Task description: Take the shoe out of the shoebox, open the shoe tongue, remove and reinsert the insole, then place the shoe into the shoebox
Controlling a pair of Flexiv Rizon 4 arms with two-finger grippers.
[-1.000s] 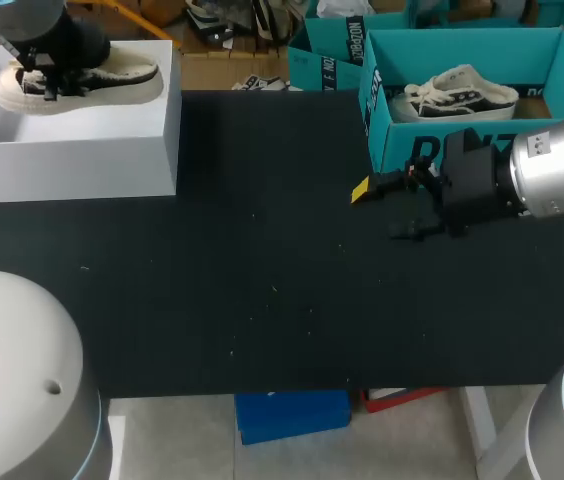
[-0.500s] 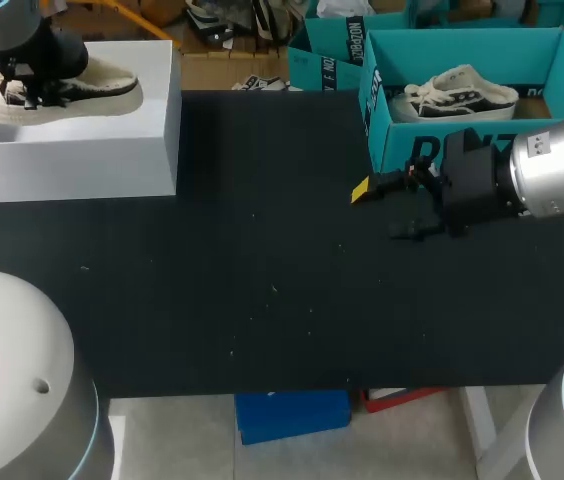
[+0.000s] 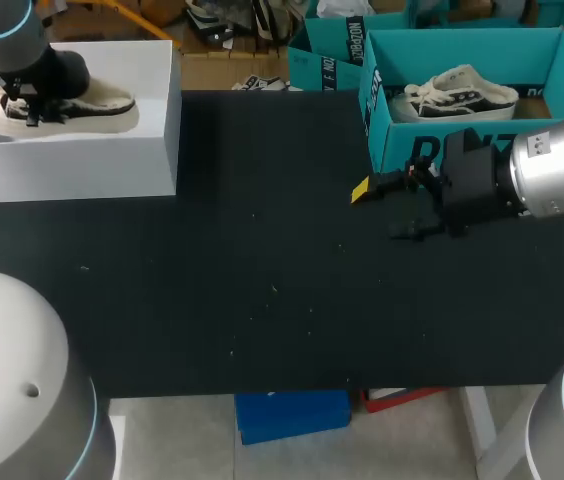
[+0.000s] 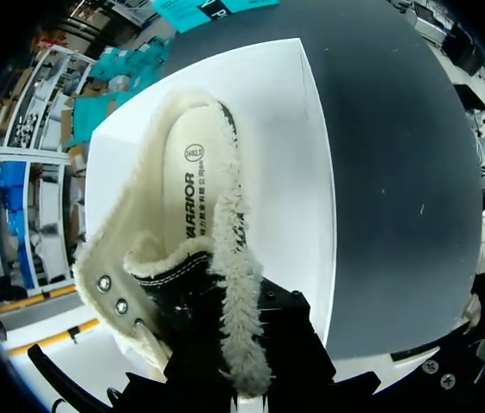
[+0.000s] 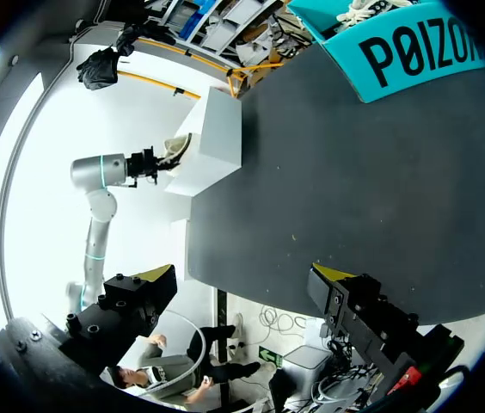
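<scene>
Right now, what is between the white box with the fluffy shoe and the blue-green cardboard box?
Nothing. The head view shows only bare black tabletop between the white box and the blue-green cardboard box.

1. The black table (image 3: 282,300) is carrying two boxes, which are standing well apart along its far side.
2. A white box (image 3: 72,165) is sitting at the far left corner.
3. A teal box (image 3: 397,145) is sitting at the far right, its top open.
4. A few pale specks (image 3: 274,290) are lying scattered near the middle.
</scene>
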